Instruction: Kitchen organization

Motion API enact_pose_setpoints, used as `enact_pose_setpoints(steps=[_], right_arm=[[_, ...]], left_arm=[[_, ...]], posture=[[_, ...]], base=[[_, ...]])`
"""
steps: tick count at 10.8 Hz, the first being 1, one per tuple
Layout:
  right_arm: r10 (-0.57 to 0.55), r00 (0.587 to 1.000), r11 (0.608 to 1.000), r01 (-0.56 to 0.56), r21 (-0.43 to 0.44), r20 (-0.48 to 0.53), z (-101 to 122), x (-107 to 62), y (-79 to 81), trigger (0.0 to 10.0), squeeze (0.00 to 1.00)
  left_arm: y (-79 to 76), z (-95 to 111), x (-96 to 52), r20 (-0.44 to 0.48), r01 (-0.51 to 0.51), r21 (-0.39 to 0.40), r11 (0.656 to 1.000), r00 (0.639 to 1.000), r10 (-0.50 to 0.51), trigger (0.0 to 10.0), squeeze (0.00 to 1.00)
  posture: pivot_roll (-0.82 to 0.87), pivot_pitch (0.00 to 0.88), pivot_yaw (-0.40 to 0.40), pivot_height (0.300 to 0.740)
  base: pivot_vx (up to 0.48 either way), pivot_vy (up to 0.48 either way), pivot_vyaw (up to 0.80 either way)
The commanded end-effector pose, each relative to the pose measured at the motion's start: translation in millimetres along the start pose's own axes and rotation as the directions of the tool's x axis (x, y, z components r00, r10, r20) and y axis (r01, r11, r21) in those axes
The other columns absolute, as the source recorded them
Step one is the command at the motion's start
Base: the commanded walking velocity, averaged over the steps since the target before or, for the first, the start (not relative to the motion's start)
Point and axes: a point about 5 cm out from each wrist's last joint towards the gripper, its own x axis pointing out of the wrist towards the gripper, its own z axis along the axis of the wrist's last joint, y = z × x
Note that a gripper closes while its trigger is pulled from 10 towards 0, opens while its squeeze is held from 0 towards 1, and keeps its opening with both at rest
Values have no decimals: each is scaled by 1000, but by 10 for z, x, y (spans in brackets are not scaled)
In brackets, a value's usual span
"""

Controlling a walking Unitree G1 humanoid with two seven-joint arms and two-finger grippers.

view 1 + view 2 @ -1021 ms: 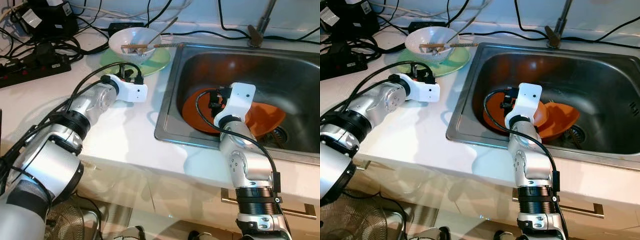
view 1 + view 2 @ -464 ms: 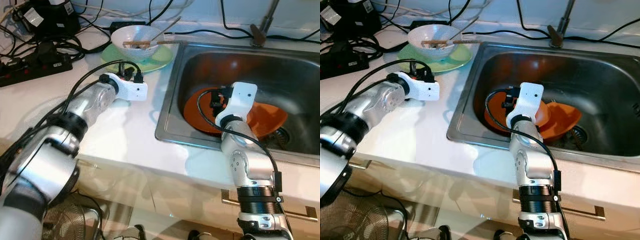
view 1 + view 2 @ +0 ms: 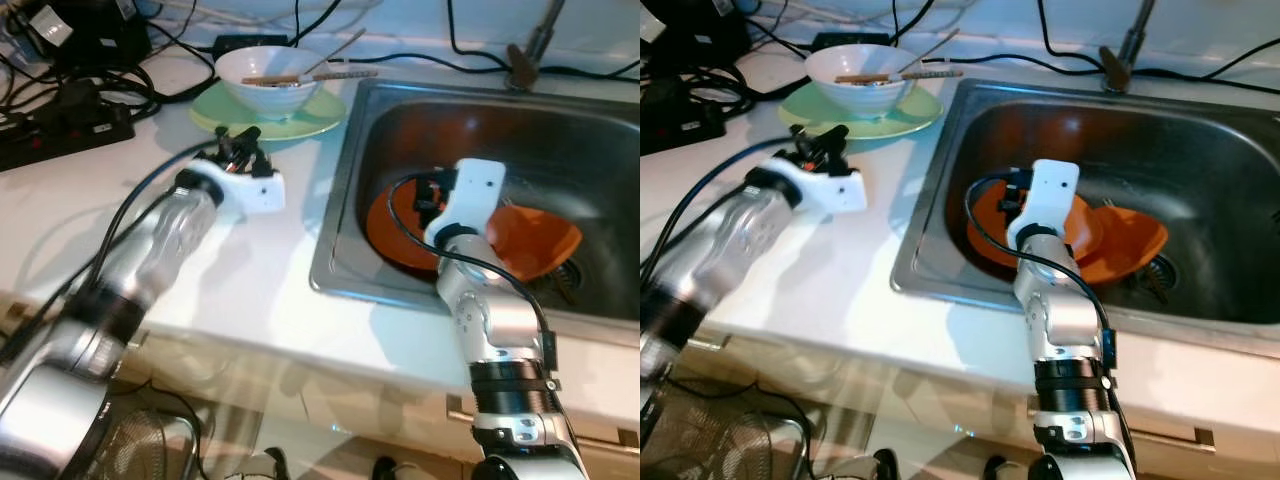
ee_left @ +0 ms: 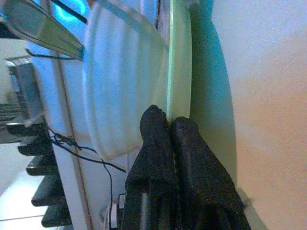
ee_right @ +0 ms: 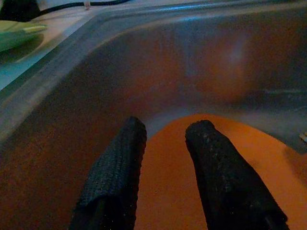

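White tabletop beside a steel sink (image 3: 340, 240): left gripper (image 4: 169, 125) clenched on the green plate (image 3: 300, 120) rim under the white bowl (image 3: 270, 80). Nudge it and chopsticks (image 3: 300, 76) could spill. Right gripper (image 5: 165, 139), fingers apart, hovers over the orange plate (image 3: 390, 225).

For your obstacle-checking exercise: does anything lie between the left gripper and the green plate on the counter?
Nothing visible does. The left gripper, fingers together, pinches the green plate's near rim, with bare counter around it. A white bowl with utensils sits on the plate, behind that rim.
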Motion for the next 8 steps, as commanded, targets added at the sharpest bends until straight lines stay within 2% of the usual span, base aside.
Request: enact_pose_setpoints(steps=[1, 2, 3, 6, 8], right_arm=[[13, 1000, 1000, -13, 2, -6, -16, 17, 22, 10000, 0], [18, 1000, 1000, -18, 2, -6, -15, 25, 30, 10000, 0], [27, 1000, 1000, -27, 2, -4, -13, 41, 44, 10000, 0], [57, 998, 998, -57, 5, 3, 5, 95, 116, 10000, 0], [61, 998, 998, -61, 4, 8, 15, 120, 110, 10000, 0]], left_arm=[[-483, 154, -158, 39, 195, -52, 979, 980, -193, 10000, 0], [-504, 167, -239, 40, 207, -59, 976, 978, -205, 10000, 0], [-487, 194, -406, 33, 217, -62, 974, 976, -215, 10000, 0], [-314, 228, -744, 5, 231, -56, 971, 973, -231, 10000, 0], [-261, 197, -959, -25, 272, -48, 961, 962, -273, 10000, 0]], posture=[[175, 208, -7, 725], [184, 207, -9, 725], [200, 203, -15, 725], [231, 184, -25, 725], [245, 184, -26, 725]], base=[[0, 0, 0], [0, 0, 0], [0, 0, 0], [0, 0, 0], [0, 0, 0]])
